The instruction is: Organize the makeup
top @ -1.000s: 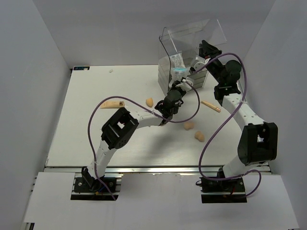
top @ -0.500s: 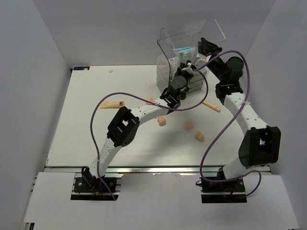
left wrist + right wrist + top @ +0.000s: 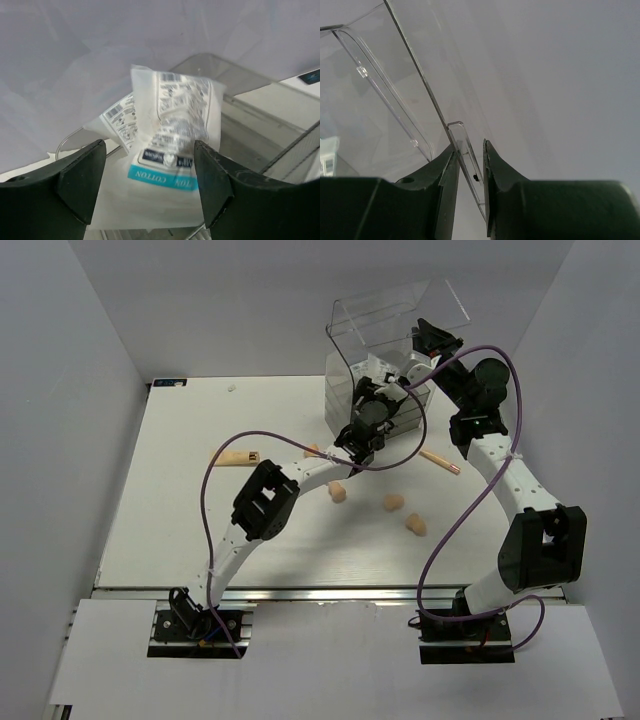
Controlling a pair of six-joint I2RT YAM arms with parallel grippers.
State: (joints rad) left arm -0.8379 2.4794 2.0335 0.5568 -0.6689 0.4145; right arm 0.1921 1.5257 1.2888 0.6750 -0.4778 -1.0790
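From above, the right gripper [image 3: 432,340] reaches high over the far edge and pinches the raised lid [image 3: 400,308] of the clear box [image 3: 338,390], propping it open so the other side can work inside. The left arm [image 3: 300,475] stretches long across the table [image 3: 180,520], with the left gripper [image 3: 372,398] at the box mouth. The sponges [image 3: 393,502], tube [image 3: 235,456] and stick [image 3: 440,462] lie outside. In the left wrist view, the left gripper [image 3: 149,150] is spread wide and holds nothing, and the packet [image 3: 172,125] lies loose inside the box just beyond it. In the right wrist view, the right gripper [image 3: 468,150] is nearly closed, clamped on the lid's [image 3: 420,75] thin edge.
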